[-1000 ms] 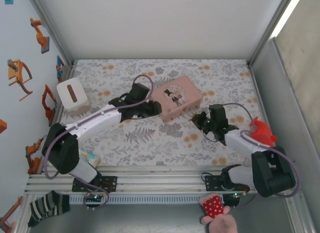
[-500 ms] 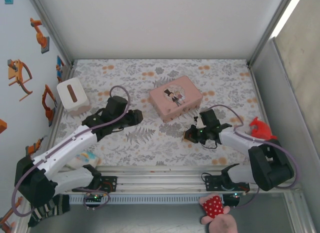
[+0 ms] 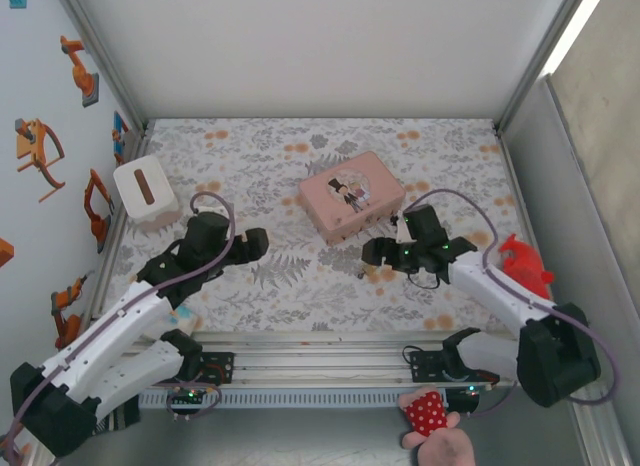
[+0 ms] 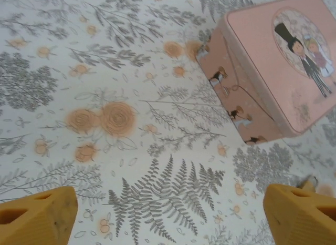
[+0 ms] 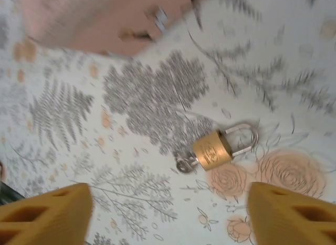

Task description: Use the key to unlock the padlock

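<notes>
**Padlock loose on the cloth, ahead of the spread right fingers**

Top external view: a floral cloth (image 3: 300, 286) is seen covering the table. A pink box (image 3: 352, 194) stands near its middle, a white tissue box (image 3: 146, 193) at the left edge and a red object (image 3: 523, 264) at the right edge. The left gripper (image 3: 255, 244) is held well to the left of the pink box. The right gripper (image 3: 372, 252) is held just in front of the box's near side.

Left wrist view: the pink box (image 4: 278, 71) is seen at the upper right, ahead of the left gripper (image 4: 168, 221). Its orange fingers (image 4: 37, 216) are spread wide, with bare cloth between them and nothing touched.

Right wrist view: the pink box (image 5: 105, 19) is seen blurred at the top left. The fingers (image 5: 294, 213) of the right gripper (image 5: 170, 213) are spread wide and nothing is held. The padlock (image 5: 212, 150) is seen lying flat on the cloth, ahead of the fingers and between their lines, apart from both. A small silver key (image 5: 185, 163) is seen at the base of the lock body; whether it is inserted cannot be told.
</notes>
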{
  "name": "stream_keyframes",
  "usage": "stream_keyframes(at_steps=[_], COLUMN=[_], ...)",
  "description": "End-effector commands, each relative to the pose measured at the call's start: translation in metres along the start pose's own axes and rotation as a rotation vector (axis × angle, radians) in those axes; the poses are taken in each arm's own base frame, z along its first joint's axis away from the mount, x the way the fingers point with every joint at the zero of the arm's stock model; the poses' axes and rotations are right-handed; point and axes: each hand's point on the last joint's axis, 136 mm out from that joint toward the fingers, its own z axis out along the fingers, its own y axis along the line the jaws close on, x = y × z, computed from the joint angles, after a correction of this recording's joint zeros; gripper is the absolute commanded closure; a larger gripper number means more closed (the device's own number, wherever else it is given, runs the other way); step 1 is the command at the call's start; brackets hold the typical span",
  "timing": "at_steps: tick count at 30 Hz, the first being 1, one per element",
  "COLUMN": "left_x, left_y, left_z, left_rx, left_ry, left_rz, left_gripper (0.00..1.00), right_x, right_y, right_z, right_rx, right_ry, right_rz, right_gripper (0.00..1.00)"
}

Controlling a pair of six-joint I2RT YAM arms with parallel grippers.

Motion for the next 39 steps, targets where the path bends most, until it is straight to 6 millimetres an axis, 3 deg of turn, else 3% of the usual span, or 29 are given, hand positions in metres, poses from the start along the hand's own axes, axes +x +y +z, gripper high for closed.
stream_keyframes(at_steps=[1,9,12,14,18,24,29,33,39], left_x=[-0.018,-0.059,-0.061,-0.054,-0.054,-0.058,-0.067,-0.074,-0.073], left_y=[0.023,0.085,0.119,0.141,0.174,0.198,0.196,0.194,0.183], left_z=[-0.005,-0.012,-0.011,-0.003,0.005,0.026,0.039,0.051,0.08], left_rx=[-0.089,-0.447,-0.59,-0.596,-0.577,-0.64,-0.619,-0.581,-0.494], left_ry=[-0.116,-0.327,-0.358,-0.358,-0.383,-0.421,-0.531,-0.567,-0.565], left_rz=[0.07,0.194,0.182,0.117,-0.011,0.017,0.088,0.127,0.164], left_gripper=[0.03,0.04,0.04,0.04,0.04,0.04,0.04,0.04,0.04], right_x=[-0.034,-0.111,-0.124,-0.126,-0.123,-0.131,-0.151,-0.159,-0.155], right_y=[-0.003,-0.057,-0.084,-0.103,-0.144,-0.183,-0.189,-0.209,-0.205], right_z=[-0.035,-0.104,-0.127,-0.13,-0.121,-0.081,-0.074,-0.068,-0.054], right_rx=[0.091,0.397,0.5,0.525,0.599,0.64,0.639,0.596,0.554], right_ry=[-0.146,-0.583,-0.782,-0.861,-0.87,-0.797,-0.817,-0.818,-0.805], right_rz=[-0.102,-0.206,-0.227,-0.23,-0.191,-0.189,-0.223,-0.169,-0.22], right_gripper=[0.06,0.07,0.05,0.04,0.04,0.04,0.04,0.05,0.09])
